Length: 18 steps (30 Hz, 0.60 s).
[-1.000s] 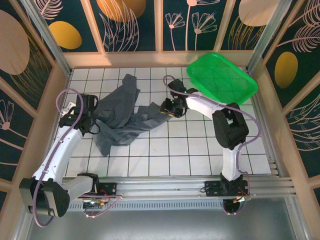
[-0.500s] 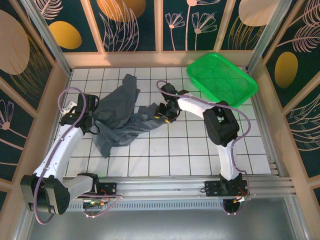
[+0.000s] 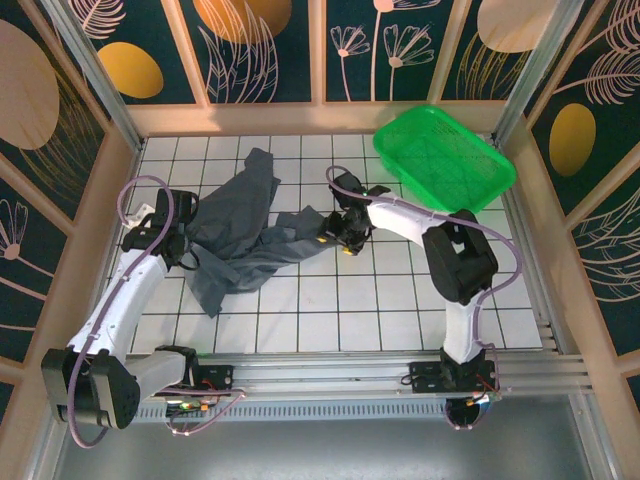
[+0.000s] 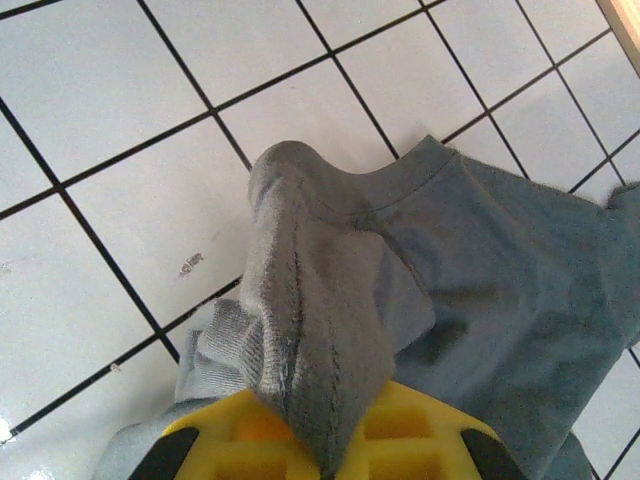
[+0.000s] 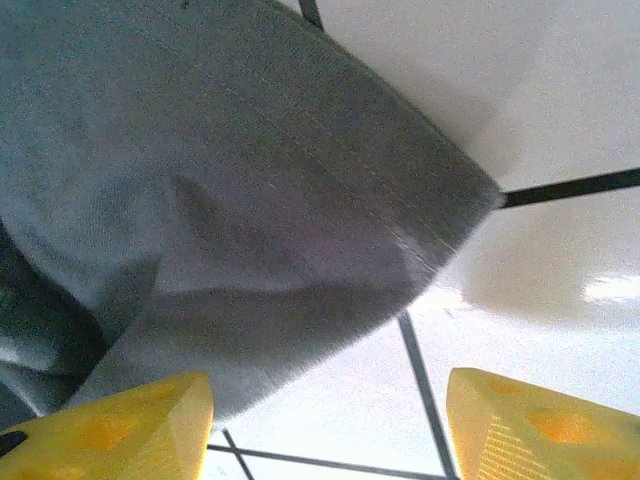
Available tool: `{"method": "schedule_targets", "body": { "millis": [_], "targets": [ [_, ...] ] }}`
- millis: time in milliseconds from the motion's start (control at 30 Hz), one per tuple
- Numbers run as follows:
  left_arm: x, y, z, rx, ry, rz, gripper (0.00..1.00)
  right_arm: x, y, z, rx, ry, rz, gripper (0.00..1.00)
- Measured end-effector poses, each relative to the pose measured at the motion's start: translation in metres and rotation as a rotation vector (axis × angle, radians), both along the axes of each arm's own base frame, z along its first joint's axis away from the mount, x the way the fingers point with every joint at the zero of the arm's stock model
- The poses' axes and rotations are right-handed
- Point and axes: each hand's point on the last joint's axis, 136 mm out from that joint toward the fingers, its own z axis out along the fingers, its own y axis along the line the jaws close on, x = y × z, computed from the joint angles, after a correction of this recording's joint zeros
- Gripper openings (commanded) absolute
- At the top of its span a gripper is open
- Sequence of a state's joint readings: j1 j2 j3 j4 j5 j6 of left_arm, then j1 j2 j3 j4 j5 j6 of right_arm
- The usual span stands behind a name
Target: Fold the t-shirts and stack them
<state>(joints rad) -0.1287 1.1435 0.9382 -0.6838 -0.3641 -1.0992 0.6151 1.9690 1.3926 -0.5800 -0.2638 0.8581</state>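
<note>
Top external shows you the crumpled t-shirt [image 3: 240, 235] left of the basket [image 3: 445, 160]; your left gripper [image 4: 325, 445] pinches its cloth, your right gripper [image 5: 330, 420] stands wide at its edge.

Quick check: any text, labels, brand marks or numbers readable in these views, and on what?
None readable. The t-shirt cloth is plain grey, no print or tag showing; the green basket is bare mesh; the wall panels carry only leaf and flower patterns; the electronics at the arm bases are too small to read.
</note>
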Motion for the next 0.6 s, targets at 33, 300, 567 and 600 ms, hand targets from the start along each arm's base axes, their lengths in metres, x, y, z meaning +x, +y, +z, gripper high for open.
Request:
{"method": "schedule_targets", "body": {
  "millis": [33,300,567,600],
  "targets": [
    [0.000,0.000,0.000,0.000,-0.001,-0.001,0.00,0.002,0.003,-0.004,0.008,0.014,-0.010,0.59],
    [0.006,-0.004,0.003,-0.007,-0.020,-0.031,0.00,0.034,0.006,-0.018,0.054,0.040,-0.097,0.00],
    [0.018,0.008,0.019,0.008,-0.073,-0.038,0.00,0.061,-0.013,0.056,0.046,-0.167,-0.126,0.00],
    [0.021,0.012,0.025,0.013,-0.090,-0.032,0.00,0.065,-0.017,0.076,0.054,-0.215,-0.127,0.00]
  ]
}}
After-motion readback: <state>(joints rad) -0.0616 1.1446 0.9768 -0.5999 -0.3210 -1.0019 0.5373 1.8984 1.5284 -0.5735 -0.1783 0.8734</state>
